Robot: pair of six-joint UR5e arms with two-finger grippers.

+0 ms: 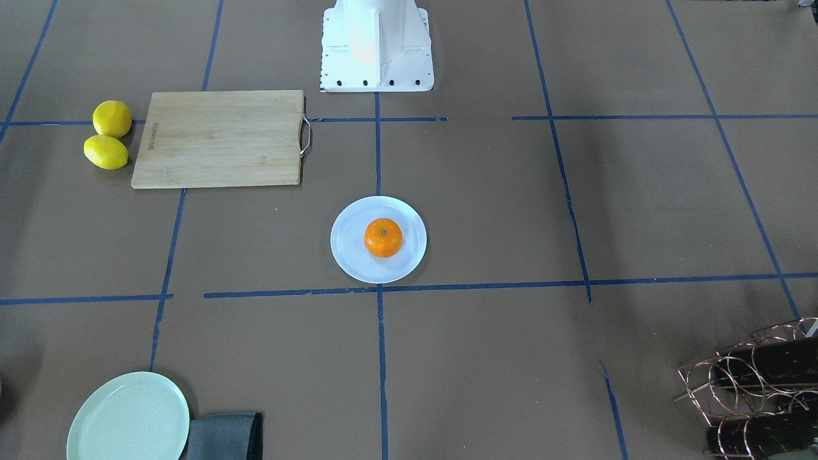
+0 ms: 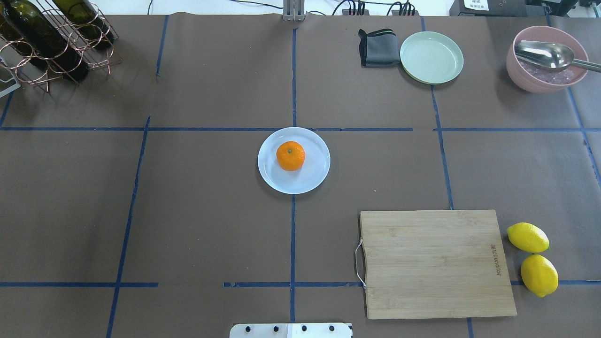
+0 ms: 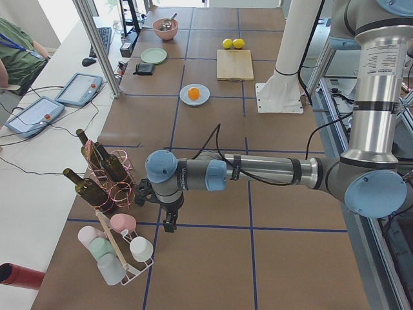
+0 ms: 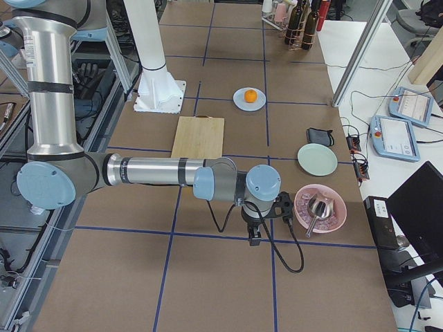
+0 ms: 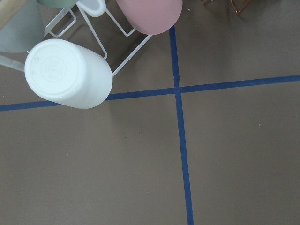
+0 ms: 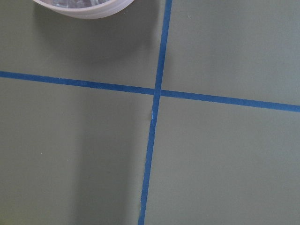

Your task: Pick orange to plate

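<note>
Resting stem-up, orange on plate

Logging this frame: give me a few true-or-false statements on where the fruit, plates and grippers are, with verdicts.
1. The orange sits on the white plate. True.
2. The lemons lie on the cutting board. False: they lie on the table beside it.
3. A grey cloth lies beside the green plate. True.
4. The left gripper holds the orange. False: it hangs by the cup rack at the table's end, far from the orange. The right gripper is at the other end, near the pink bowl.
</note>
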